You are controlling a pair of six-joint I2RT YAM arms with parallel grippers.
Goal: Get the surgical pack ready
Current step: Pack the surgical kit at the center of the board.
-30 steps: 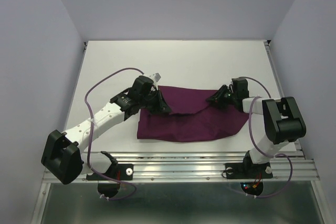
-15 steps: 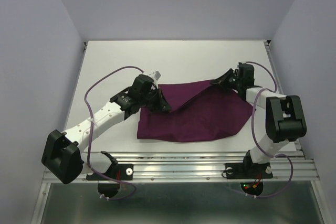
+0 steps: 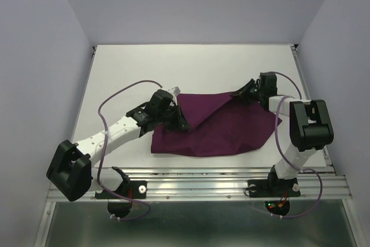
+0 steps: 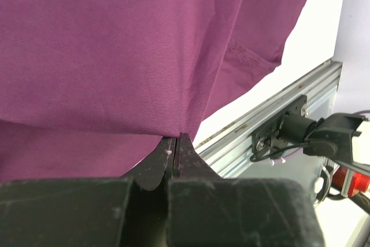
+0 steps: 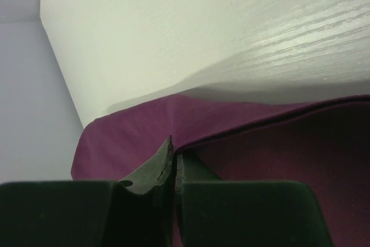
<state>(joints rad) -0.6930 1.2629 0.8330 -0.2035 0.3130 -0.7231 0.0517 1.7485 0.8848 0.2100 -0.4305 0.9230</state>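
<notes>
Currently the left gripper (image 3: 182, 123) clamps the surgical pack (image 3: 228, 130), lying on the table (image 3: 144, 67), at its nine o'clock, the right gripper (image 3: 237, 93) at one o'clock; uneven pulling could tug a thin pinch free.

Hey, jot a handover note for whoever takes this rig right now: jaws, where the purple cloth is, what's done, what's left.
Left gripper: jaws shut on the surgical pack at its left side.
Right gripper: jaws shut on the far edge.
Pack: on the table, near part lying flat, far edge held up between the arms.
Done: left side and far edge gripped.
Left: probably spreading or folding it out; not laid flat yet.
</notes>
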